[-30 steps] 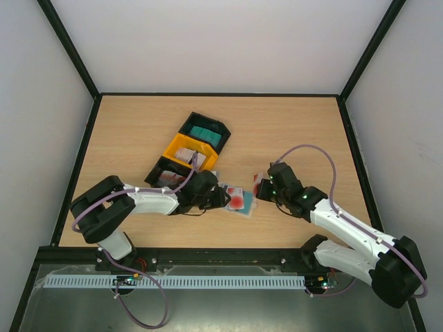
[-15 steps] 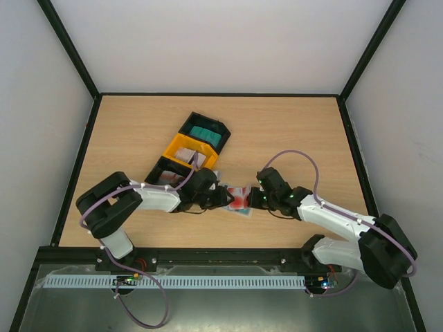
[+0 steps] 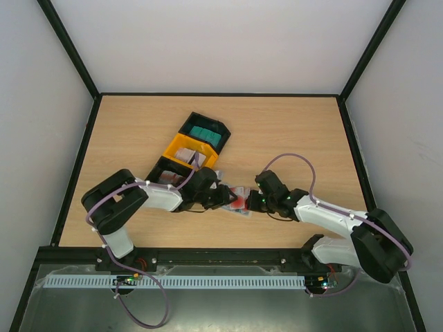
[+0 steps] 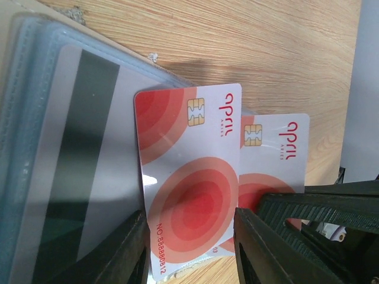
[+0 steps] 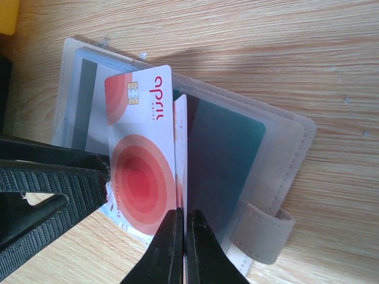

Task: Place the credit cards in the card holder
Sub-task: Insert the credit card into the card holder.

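Wood-grain table point(image 3: 291, 131), pale and matte, is filling the floor of a white-walled booth.

Three joined plastic trays point(image 3: 196, 142), black-yellow-black, boxy with raised rims, are lying aslant left of centre. A teal stack point(image 3: 205, 133) is sitting in the far black one.

Just in front of the trays, between the two arm tips, the card holder point(image 5: 283, 155) is lying open on the wood. We are noting a flat beige wallet with soft edges, a rounded tab point(image 5: 260, 232) sticking off its near side, and glossy clear sleeves inside. A teal card point(image 5: 225, 157) is showing through one sleeve, and a grey-white striped card point(image 4: 83, 154) with a dark band through the other.

The front red card point(image 4: 188, 177) is stiff, shiny white plastic with red ring-shaped blotches and a gold chip, and it is lying slantwise over the holder's middle. The left gripper point(image 4: 189, 236) is standing with its ribbed black fingers apart, one on either side of this card's lower end. Whether they are pressing its edges we cannot tell.

The second red card point(image 4: 277, 152), same print, is being held on edge just beside the first. The right gripper point(image 5: 180, 223) is clamped tight on it, fingers together with only the thin card between them.

Against a second ago, the right gripper was holding its card well to the right of the holder. It has swung left and is now over the holder. The left gripper is staying at the holder, its elbow pushed slightly rightward. The trays are sitting unmoved.
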You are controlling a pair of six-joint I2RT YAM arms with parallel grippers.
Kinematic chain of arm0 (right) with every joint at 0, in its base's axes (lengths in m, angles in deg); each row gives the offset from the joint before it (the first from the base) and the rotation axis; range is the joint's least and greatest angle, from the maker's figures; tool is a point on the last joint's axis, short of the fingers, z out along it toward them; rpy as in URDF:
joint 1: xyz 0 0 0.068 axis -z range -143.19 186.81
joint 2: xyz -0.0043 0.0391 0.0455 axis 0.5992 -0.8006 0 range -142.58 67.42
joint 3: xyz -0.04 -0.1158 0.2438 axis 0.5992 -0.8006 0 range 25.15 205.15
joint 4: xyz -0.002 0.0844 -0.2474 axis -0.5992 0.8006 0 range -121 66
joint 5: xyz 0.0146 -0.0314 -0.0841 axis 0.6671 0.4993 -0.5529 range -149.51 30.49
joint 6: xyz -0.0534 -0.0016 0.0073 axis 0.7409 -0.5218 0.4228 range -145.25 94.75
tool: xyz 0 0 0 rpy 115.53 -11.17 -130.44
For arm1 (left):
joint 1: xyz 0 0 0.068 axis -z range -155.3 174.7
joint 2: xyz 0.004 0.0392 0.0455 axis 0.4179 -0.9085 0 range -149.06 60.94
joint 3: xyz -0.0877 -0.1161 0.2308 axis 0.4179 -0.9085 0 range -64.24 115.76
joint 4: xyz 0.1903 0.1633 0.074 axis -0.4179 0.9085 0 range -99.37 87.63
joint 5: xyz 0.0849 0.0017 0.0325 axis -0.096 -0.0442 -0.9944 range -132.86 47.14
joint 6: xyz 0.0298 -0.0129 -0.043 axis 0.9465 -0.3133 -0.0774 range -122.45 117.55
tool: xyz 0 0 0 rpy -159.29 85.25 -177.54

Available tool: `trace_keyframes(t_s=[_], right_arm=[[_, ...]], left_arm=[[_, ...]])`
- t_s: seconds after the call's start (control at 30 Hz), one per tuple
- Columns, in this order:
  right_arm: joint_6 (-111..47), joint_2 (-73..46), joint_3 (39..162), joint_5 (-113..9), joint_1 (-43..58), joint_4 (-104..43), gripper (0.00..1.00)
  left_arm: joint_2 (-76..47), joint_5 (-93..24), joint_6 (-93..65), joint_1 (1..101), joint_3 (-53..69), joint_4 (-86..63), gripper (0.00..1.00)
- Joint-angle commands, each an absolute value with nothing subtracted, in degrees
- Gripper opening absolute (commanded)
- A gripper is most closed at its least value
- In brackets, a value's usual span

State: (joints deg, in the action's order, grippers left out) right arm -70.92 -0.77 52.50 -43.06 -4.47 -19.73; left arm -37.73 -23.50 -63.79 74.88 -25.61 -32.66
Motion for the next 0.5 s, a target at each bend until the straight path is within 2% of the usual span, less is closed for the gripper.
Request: trace_keyframes(t_s=[0.0, 0.17, 0.47], right_arm=[[-71.1, -3.2, 50.6, -43.6, -4.8, -19.1, 0.02], [-70.6, -3.8, 50.3, -43.5, -4.9, -20.9, 0.02], [-71.5, 0.7, 48.0, -42.8, -4.9, -27.6, 0.02]], left_arm=[[-40.4, -22.4, -65.9, 74.4, -26.6, -31.7, 0.41], [-40.7, -22.1, -66.7, 74.0, -27.5, -33.1, 0.41], [-39.5, -26.0, -61.3, 73.2, -27.4, -26.9, 0.36]])
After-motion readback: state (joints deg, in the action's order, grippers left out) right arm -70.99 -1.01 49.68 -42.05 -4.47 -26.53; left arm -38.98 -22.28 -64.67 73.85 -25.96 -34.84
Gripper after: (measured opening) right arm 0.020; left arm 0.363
